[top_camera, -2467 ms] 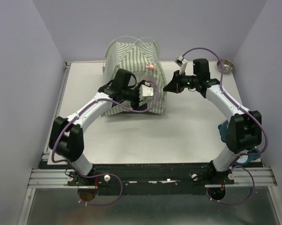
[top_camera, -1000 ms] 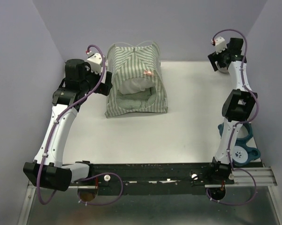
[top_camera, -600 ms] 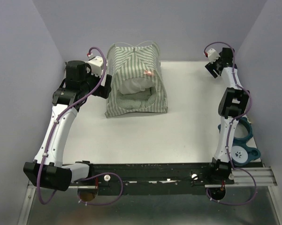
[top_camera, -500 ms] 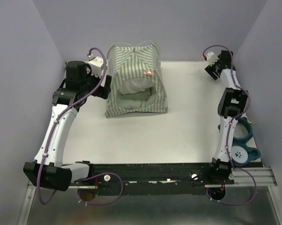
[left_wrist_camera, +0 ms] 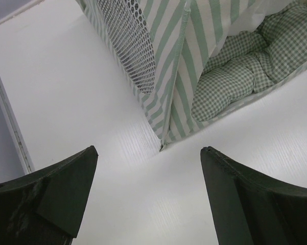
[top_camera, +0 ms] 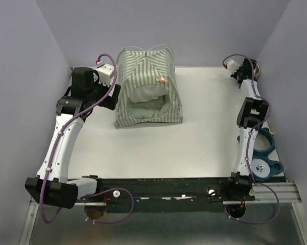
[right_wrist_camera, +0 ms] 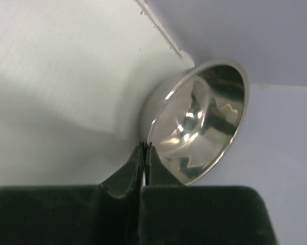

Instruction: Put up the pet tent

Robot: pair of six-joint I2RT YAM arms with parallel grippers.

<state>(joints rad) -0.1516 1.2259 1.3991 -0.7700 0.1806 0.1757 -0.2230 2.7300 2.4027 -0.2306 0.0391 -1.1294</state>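
The pet tent (top_camera: 148, 84) stands upright at the back of the table, green-and-white striped, with whitish poles (top_camera: 143, 49) crossing on top and a pink tag (top_camera: 162, 79). Its front is open on a green checked cushion (top_camera: 150, 108). In the left wrist view I see its mesh panel (left_wrist_camera: 130, 43), front corner and the cushion (left_wrist_camera: 245, 66). My left gripper (top_camera: 114, 98) is open and empty (left_wrist_camera: 149, 149) just left of the tent. My right gripper (top_camera: 246, 74) is shut (right_wrist_camera: 144, 145), its tips at the rim of a steel bowl (right_wrist_camera: 204, 127).
The steel bowl (top_camera: 256, 71) sits in the far right corner against the wall. Teal pet dishes (top_camera: 267, 164) lie by the right arm's base. A metal rail (top_camera: 70, 87) runs along the table's left edge. Walls close in on three sides.
Both arms have pulled away from the tent. The left one has swung to the tent's left side. The right one has swung to the far right corner, beside the steel bowl.
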